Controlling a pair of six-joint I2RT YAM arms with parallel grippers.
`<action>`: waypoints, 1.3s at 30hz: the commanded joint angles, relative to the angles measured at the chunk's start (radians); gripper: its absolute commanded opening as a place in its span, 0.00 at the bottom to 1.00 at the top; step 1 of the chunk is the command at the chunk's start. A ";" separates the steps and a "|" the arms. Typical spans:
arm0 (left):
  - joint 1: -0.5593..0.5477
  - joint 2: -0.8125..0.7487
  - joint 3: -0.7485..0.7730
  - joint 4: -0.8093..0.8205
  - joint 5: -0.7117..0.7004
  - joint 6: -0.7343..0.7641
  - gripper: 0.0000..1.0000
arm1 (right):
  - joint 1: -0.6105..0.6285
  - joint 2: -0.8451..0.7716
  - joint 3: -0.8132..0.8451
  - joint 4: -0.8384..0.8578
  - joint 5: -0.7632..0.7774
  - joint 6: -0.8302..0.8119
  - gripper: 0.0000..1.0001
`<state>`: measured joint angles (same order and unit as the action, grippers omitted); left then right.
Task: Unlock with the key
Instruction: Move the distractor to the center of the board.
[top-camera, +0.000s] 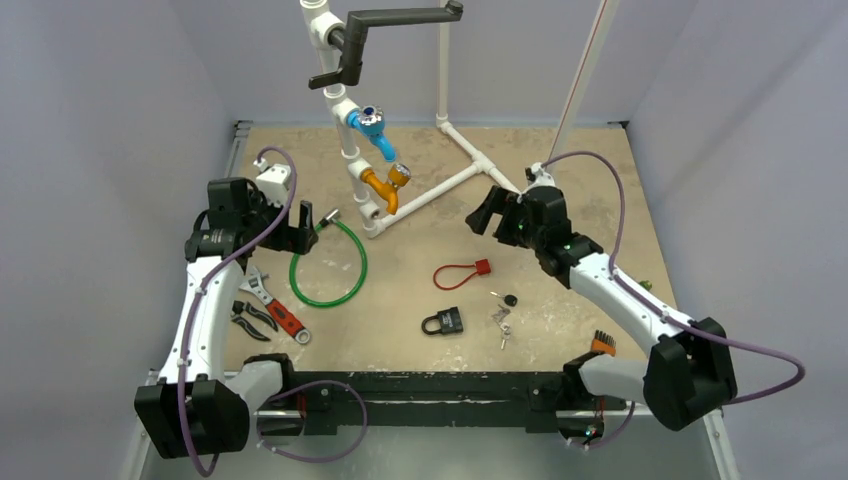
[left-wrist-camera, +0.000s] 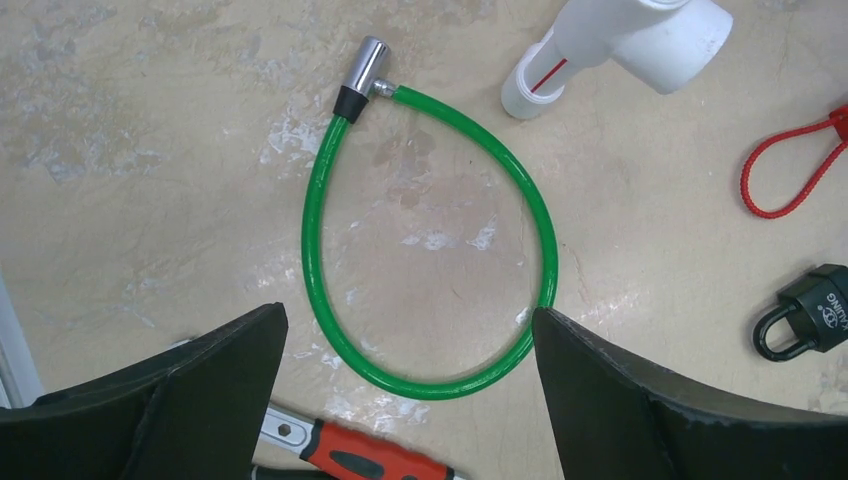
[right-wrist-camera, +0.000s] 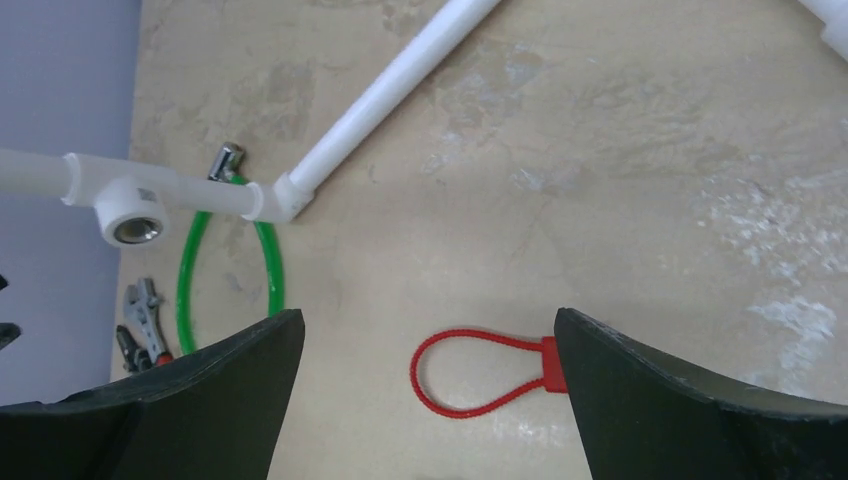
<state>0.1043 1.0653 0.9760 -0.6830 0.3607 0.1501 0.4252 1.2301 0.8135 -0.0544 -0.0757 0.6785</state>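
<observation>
A black padlock (top-camera: 443, 322) lies on the table near the front middle; it also shows at the right edge of the left wrist view as the padlock (left-wrist-camera: 812, 314). A bunch of keys (top-camera: 503, 312) with a black head lies just to its right. A green cable lock (top-camera: 328, 263) with a chrome barrel lies closed in a loop on the left, and the same cable lock (left-wrist-camera: 430, 250) fills the left wrist view. My left gripper (top-camera: 312, 228) hovers open above that loop, holding nothing. My right gripper (top-camera: 487, 212) hangs open and empty over the table's middle right.
A red loop tie (top-camera: 460, 273) lies between the grippers, seen also as the red tie (right-wrist-camera: 480, 372). A white pipe frame (top-camera: 430, 190) with blue and orange valves stands at the back. An adjustable wrench (top-camera: 278, 310) and pliers (top-camera: 250, 320) lie at the left.
</observation>
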 joint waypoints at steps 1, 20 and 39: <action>0.005 -0.012 0.021 -0.041 0.034 0.014 0.96 | 0.087 -0.007 0.030 -0.123 0.161 -0.047 0.99; -0.287 -0.027 0.009 -0.323 0.011 0.249 1.00 | 0.466 -0.098 -0.074 -0.429 0.554 -0.002 0.95; -0.420 -0.069 -0.064 -0.339 0.027 0.308 1.00 | 0.623 0.067 -0.093 -0.373 0.553 0.093 0.80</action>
<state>-0.3050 1.0168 0.9169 -1.0237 0.3840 0.4225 0.9947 1.2552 0.7151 -0.4713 0.4408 0.7177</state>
